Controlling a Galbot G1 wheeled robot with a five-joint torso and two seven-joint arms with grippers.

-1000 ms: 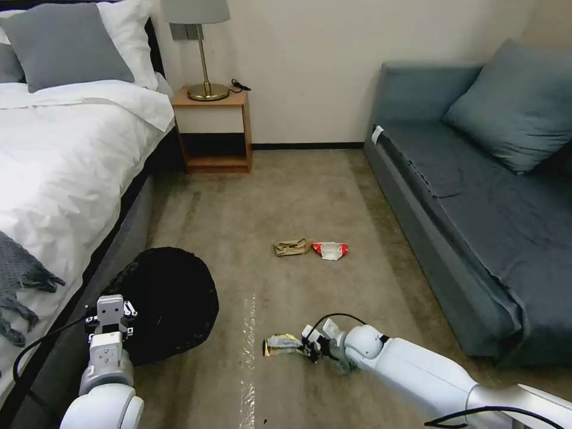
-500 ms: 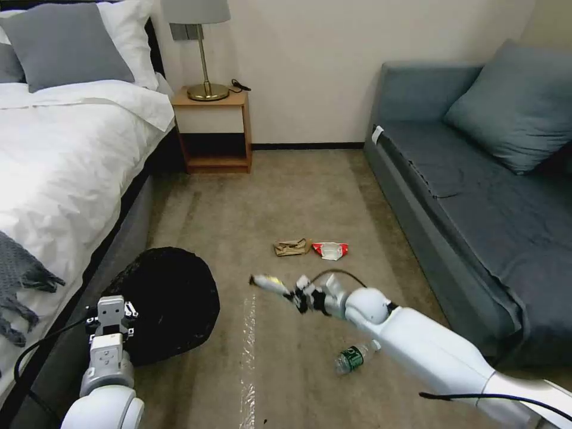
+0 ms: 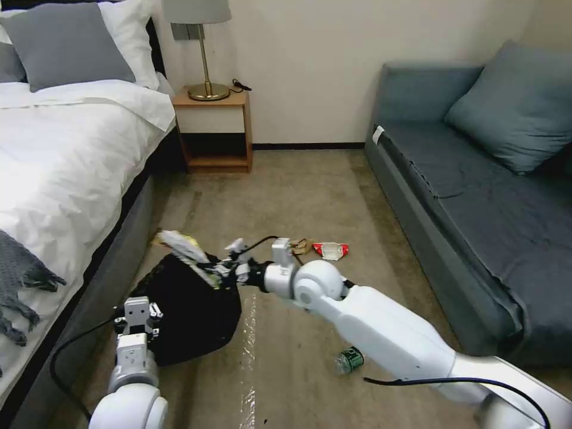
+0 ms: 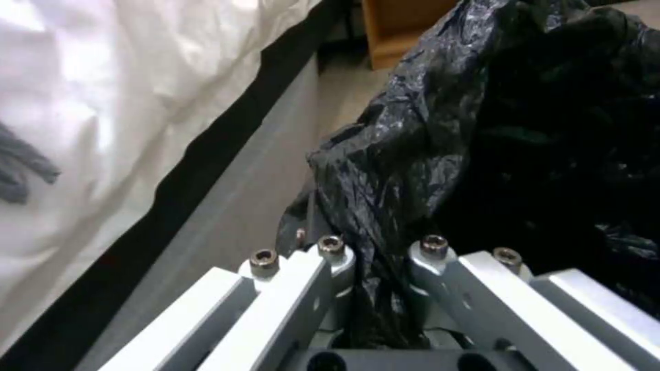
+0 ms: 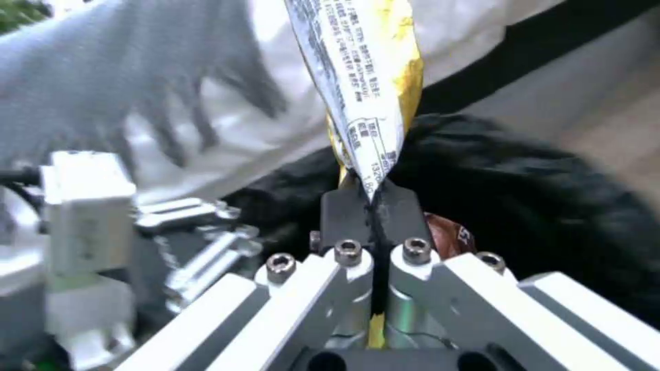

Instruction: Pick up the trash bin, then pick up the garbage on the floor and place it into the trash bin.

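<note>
My right fingers (image 5: 372, 206), clamped on the yellow-and-black snack wrapper (image 3: 182, 245), have swung it from mid-floor to above the trash bin (image 3: 190, 304), whose black bag my left fingers (image 4: 377, 288) pinch beside the bed (image 3: 71, 155); green bottle (image 3: 350, 359) lies on open carpet

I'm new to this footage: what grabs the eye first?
The right gripper, shut on the yellow snack wrapper, holds it over the black-lined trash bin, which the left gripper holds by the bed. A green bottle and two scraps lie on the carpet.
</note>
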